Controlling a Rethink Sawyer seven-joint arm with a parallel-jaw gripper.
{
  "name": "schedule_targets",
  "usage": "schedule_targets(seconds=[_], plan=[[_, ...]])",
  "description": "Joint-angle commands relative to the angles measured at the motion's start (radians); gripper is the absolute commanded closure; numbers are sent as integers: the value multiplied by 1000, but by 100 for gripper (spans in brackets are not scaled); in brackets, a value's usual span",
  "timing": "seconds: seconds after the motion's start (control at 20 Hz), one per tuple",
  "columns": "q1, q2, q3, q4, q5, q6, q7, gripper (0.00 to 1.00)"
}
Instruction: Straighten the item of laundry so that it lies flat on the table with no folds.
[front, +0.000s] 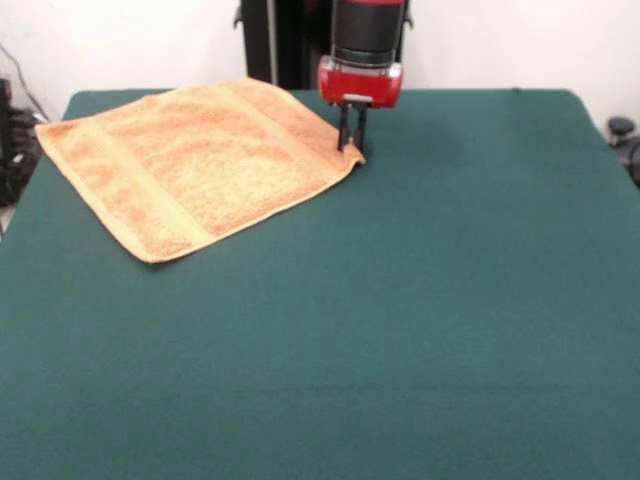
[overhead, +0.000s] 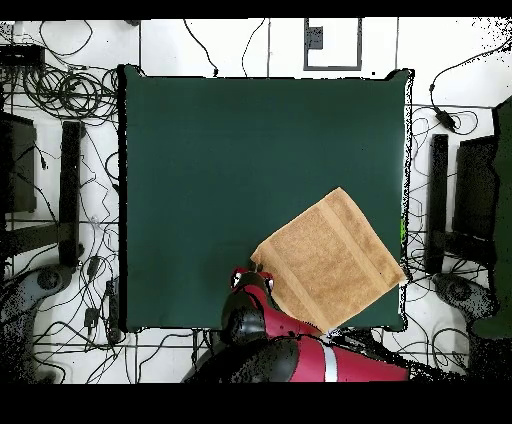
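The orange-tan towel (front: 200, 160) lies spread out at the far left of the green table (front: 400, 320), turned at an angle, with a woven band along its near-left side. No folds show. My gripper (front: 351, 146) stands upright on the towel's right corner, its two dark fingers close together and pinching that corner at the cloth. In the overhead view the towel (overhead: 330, 260) lies near the table's bottom right, and the gripper (overhead: 254, 272) is at its left corner.
The towel's outer corner (overhead: 402, 268) reaches the table's edge. Cables and stands lie on the floor around the table (overhead: 200, 150). The robot's dark pedestal (front: 285, 40) stands behind the table's far edge.
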Motion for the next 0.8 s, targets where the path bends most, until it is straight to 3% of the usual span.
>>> schedule_targets(seconds=[0.05,0.8], plan=[[49,72,177,-147,110,59,319,100],[141,43,177,-181,316,96,343,100]])
